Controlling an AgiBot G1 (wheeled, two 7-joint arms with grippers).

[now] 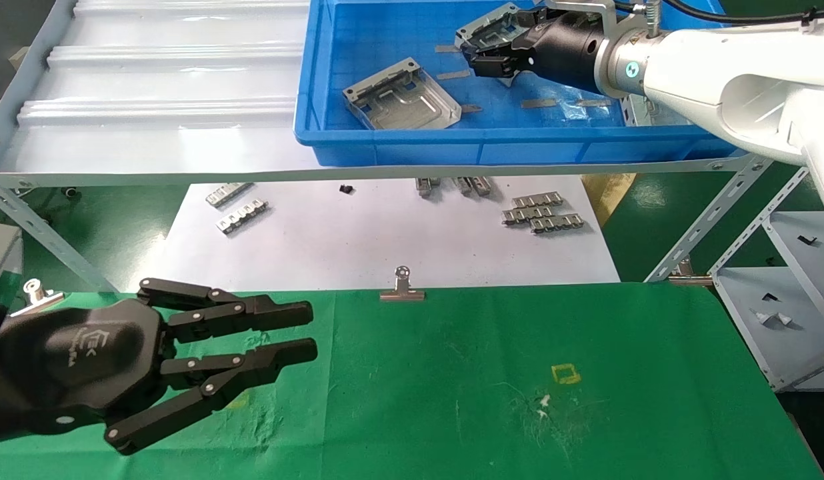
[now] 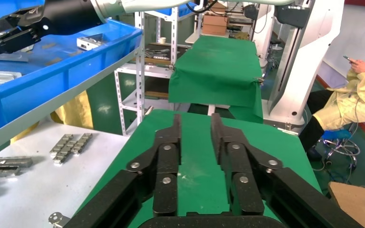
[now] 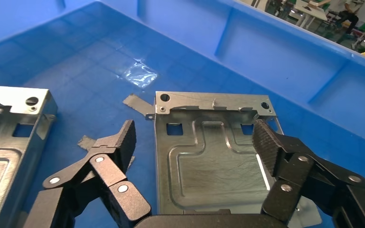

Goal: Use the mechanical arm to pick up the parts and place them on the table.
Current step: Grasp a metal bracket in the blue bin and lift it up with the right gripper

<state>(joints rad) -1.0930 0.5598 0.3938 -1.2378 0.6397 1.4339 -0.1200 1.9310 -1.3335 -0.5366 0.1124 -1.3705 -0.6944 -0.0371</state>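
Three silvery stamped parts lie in the blue tray (image 1: 505,150). My right gripper (image 1: 482,57) is open and low over the far part (image 1: 487,30). In the right wrist view the gripper (image 3: 195,137) straddles this part (image 3: 209,161). One fingertip (image 3: 266,140) is at its bent rim and the other (image 3: 126,137) stands off its opposite edge. The second part (image 1: 402,100) lies free nearer the tray's front and also shows in the right wrist view (image 3: 4,133). My left gripper (image 1: 311,331) is nearly closed and empty, parked over the green table (image 1: 519,373), as the left wrist view (image 2: 196,121) also shows.
Small toothed metal strips (image 1: 542,217) lie on the white sheet (image 1: 385,247) below the tray shelf. A silver binder clip (image 1: 402,287) holds the cloth's far edge. Grey tape scraps (image 1: 539,103) lie in the tray. Metal shelf frames (image 1: 772,267) stand at the right.
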